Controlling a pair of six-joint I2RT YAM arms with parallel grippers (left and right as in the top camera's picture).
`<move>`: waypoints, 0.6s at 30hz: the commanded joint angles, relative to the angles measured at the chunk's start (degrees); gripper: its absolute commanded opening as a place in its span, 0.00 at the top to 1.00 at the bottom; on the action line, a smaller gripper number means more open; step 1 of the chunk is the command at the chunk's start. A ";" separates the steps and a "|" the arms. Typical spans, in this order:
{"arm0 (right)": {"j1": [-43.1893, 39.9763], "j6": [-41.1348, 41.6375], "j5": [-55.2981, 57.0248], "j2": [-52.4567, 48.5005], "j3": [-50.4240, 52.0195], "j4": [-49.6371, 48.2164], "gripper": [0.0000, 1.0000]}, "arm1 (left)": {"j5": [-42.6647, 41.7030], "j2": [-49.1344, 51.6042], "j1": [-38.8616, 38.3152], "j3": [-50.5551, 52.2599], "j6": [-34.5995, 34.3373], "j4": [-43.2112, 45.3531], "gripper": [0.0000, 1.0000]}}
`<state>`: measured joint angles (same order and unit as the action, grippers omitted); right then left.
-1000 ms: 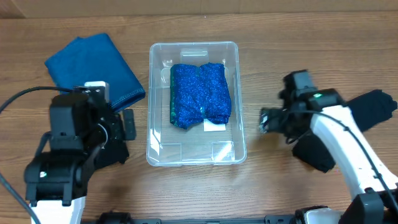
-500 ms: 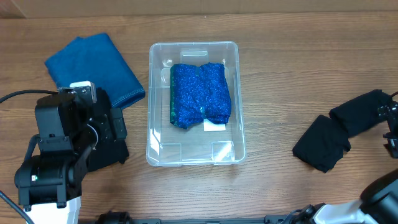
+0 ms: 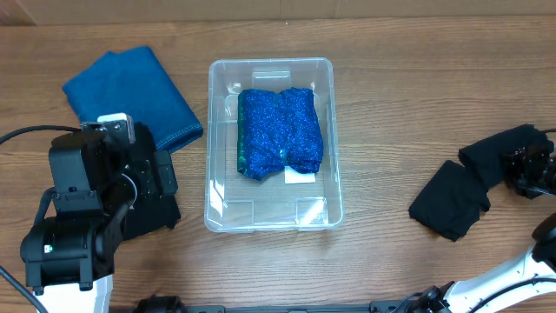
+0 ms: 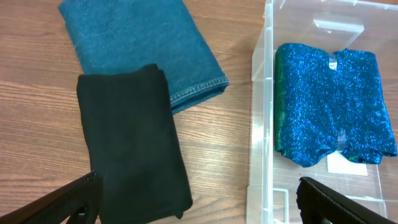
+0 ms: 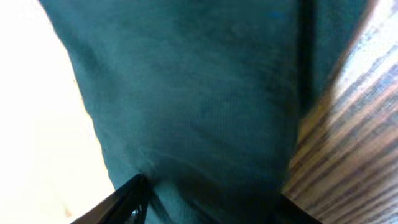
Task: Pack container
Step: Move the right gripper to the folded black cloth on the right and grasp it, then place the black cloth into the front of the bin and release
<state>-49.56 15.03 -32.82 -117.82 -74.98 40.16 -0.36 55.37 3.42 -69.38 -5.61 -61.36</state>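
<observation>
The clear container point(image 3: 213, 148) stands mid-table with a sparkly blue cloth point(image 3: 280, 132) folded inside it; the left wrist view shows the container point(image 4: 258, 124) and that cloth point(image 4: 333, 102) on its right side. A crumpled black cloth point(image 3: 469, 187) lies at the far right of the table. My right gripper point(image 3: 528, 167) sits on its far end, and in the right wrist view dark fabric point(image 5: 205, 106) fills the space between the fingers of the right gripper point(image 5: 211, 199). My left gripper point(image 4: 199, 211) hangs open left of the container, over a folded black cloth point(image 4: 130, 137).
A folded blue towel point(image 3: 130, 91) lies at the back left, partly under the folded black cloth in the left wrist view. The left arm's body point(image 3: 87, 226) covers the front left corner of the table. Bare wood lies between the container and the crumpled cloth.
The right arm swung from beside the container to the far right and is closing its jaws on the black cloth. The left arm drew back slightly to the left, then held still.
</observation>
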 commanded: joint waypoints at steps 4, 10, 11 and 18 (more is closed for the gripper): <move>0.48 -0.31 -7.02 -2.36 0.90 0.39 0.96 | 0.33 -0.26 0.28 -1.18 0.26 0.07 0.00; 7.08 -6.03 -17.44 8.79 -7.23 6.64 0.96 | 0.35 -0.26 0.28 -1.18 0.28 0.09 0.00; 10.10 -7.74 -17.44 11.98 -9.73 9.44 0.96 | 0.35 -0.26 0.28 -1.18 0.28 0.11 0.00; 42.14 -13.57 -11.69 26.27 -18.43 20.81 0.96 | 0.37 -0.26 0.28 -1.18 0.31 0.02 0.00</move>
<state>-17.08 3.64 -47.18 -93.93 -92.71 60.51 -0.36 55.37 3.42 -69.38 -5.61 -61.34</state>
